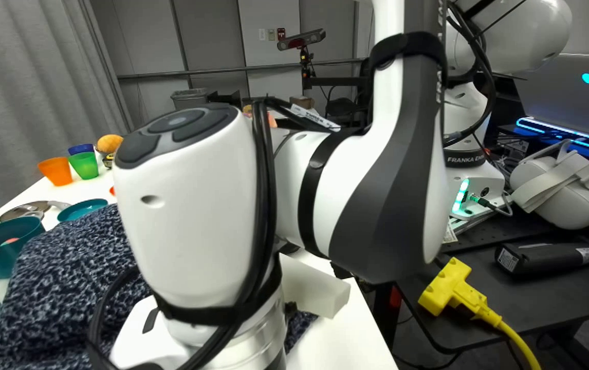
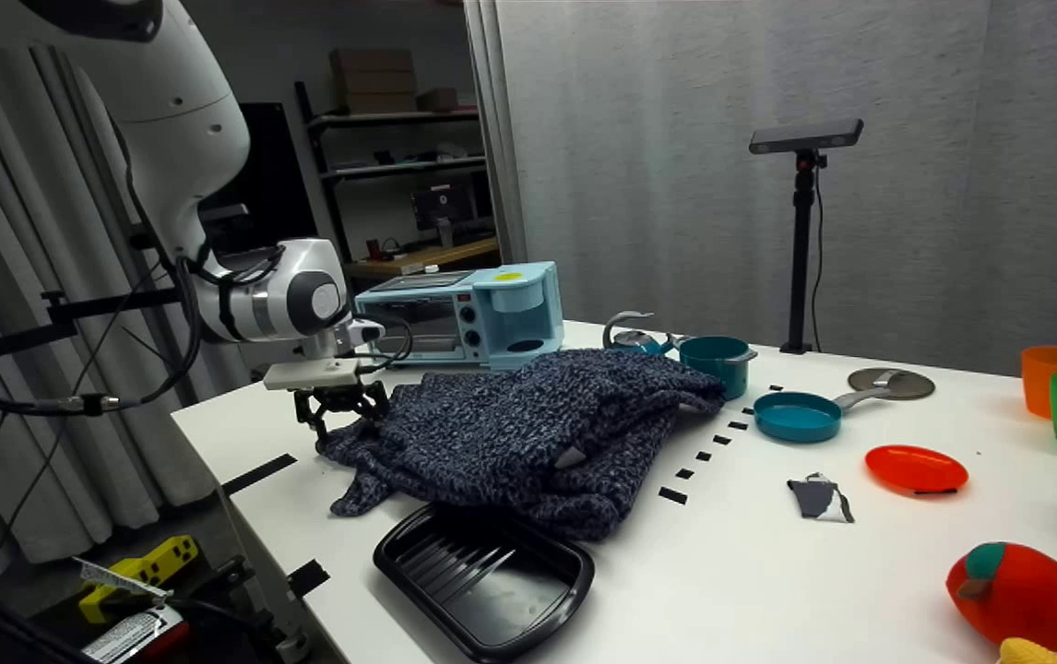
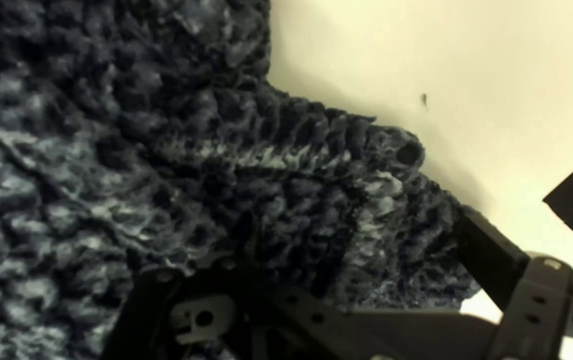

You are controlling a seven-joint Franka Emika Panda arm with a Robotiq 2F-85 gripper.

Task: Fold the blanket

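The blanket is a large, fuzzy, dark navy and grey speckled cloth. It lies heaped on the white table in both exterior views (image 1: 78, 257) (image 2: 510, 433) and fills much of the wrist view (image 3: 66, 175). My gripper (image 2: 349, 433) is low at the blanket's edge, on the arm's side of the table. In the wrist view the gripper (image 3: 359, 225) has its fingers wide apart, with a bunched blanket edge between them. The right finger is against or very near the cloth's outer edge; the left fingertip is dark against the cloth. In an exterior view the arm hides the gripper and part of the blanket.
A black tray (image 2: 482, 581) lies against the blanket's near edge. A light blue toaster oven (image 2: 517, 309) stands behind it. A teal pot (image 2: 718, 369), teal pan (image 2: 796, 420) and red plate (image 2: 916, 468) lie beyond. The table edge (image 2: 256, 544) is near the gripper.
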